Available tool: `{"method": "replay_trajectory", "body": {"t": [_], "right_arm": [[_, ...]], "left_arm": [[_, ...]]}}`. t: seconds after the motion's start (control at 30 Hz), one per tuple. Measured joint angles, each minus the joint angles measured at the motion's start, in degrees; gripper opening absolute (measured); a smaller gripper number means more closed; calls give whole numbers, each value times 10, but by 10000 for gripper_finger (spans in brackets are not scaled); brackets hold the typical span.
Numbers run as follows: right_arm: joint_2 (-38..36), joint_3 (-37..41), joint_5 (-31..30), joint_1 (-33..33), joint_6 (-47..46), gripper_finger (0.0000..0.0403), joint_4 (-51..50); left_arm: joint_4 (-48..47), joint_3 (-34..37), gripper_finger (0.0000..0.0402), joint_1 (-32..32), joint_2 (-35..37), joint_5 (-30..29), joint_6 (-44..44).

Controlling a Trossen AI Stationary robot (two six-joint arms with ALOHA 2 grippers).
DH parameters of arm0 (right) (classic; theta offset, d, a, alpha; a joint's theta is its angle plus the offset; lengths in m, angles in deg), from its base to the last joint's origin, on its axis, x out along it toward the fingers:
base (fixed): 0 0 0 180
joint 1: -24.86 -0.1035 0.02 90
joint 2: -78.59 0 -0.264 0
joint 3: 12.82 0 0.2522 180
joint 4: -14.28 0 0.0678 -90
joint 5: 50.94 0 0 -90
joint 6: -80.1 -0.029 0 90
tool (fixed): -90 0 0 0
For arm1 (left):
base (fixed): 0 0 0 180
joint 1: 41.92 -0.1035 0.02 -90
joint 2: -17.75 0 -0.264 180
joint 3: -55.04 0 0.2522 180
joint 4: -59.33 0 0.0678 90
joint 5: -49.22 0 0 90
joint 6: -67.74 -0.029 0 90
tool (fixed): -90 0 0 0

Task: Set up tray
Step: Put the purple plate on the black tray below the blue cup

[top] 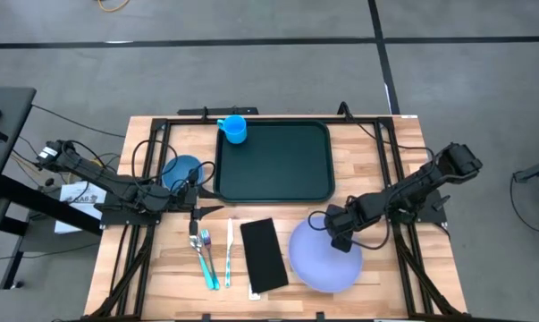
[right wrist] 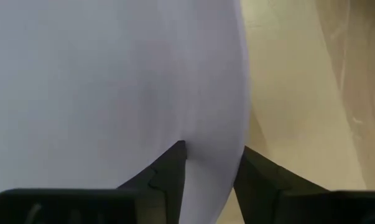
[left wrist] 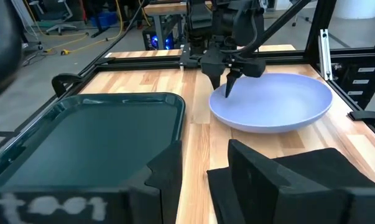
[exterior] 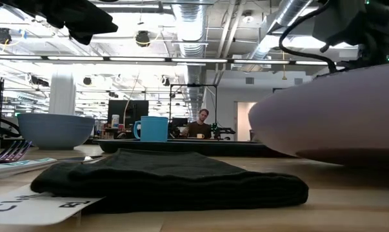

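The dark green tray (top: 273,161) lies at the table's far middle, with a blue cup (top: 234,129) standing in its far left corner. A lavender plate (top: 323,261) is at the near right, beside the black napkin (top: 263,255). My right gripper (top: 338,240) is closing on the plate's far rim. It also shows in the left wrist view (left wrist: 223,84). My left gripper (top: 211,204) is open and empty. It hovers near the tray's near left corner, above the cutlery (top: 205,255). The tray also shows in the left wrist view (left wrist: 81,137). My right gripper has the plate's far rim (right wrist: 215,134) between its two fingers but does not pinch it yet, one finger over the plate's inner face and one outside the rim. The fingers (left wrist: 229,87) point down at it from above. Whether the plate is lifted off the table I cannot tell.
A blue bowl (top: 180,170) stands left of the tray, close to my left arm. A fork and two other pieces of cutlery lie left of the napkin, and a white card (exterior: 33,206) sticks out from under its near end. Black frame rails (top: 403,179) run along both table sides.
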Motion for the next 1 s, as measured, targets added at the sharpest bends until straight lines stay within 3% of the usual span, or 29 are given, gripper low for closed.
{"method": "replay_trajectory", "body": {"t": [0.37, 0.7, 1.0], "right_arm": [[-56, 1, 11, 5, 0, 9, 4], [-103, 2, 82, 73, 11, 5, 6], [-122, -43, 106, 196, 46, 3, 11]], "left_arm": [[0, 0, 118, 0, 0, 0, 0], [0, 0, 118, 0, 0, 0, 0], [0, 0, 118, 0, 0, 0, -1]]}}
